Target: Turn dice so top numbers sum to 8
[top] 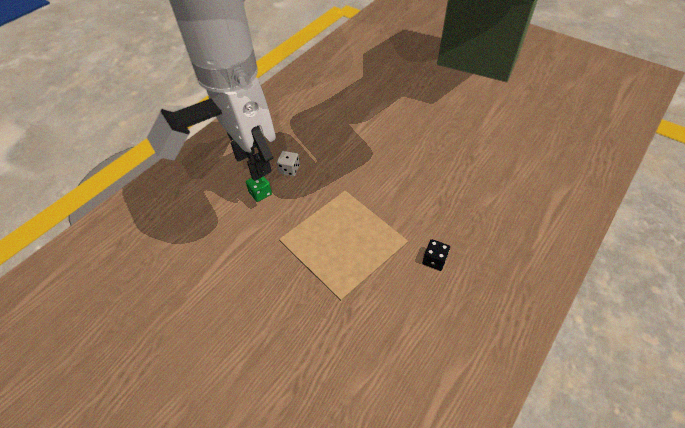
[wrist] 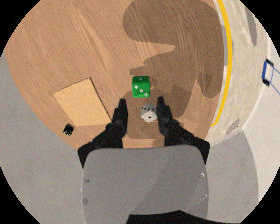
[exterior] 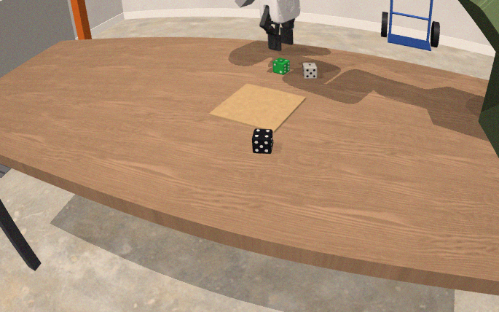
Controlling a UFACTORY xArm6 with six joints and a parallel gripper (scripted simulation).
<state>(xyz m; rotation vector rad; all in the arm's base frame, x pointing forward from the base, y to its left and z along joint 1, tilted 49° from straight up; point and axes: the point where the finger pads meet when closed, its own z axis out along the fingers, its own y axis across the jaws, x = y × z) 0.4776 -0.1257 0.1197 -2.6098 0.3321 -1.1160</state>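
Wooden table, claw above, half open, holding nothing, touching nothing

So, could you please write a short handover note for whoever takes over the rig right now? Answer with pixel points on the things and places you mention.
End effector (top: 260, 173) (exterior: 280, 45) (wrist: 141, 105): part open, empty, above the table near the green and white dice.
Green die (top: 258, 189) (exterior: 280, 65) (wrist: 141, 87): off the mat, 3 up, as far as I can tell.
White die (top: 288, 163) (exterior: 309, 71) (wrist: 149, 115): beside it, 1 up.
Black die (top: 436, 254) (exterior: 262, 141) (wrist: 68, 129): other side of the mat (top: 343, 244) (exterior: 258, 106) (wrist: 83, 102), 4 up.
Done: tops seem to total 8; mat flat.
Left: all three onto the mat, keeping 8, then release.
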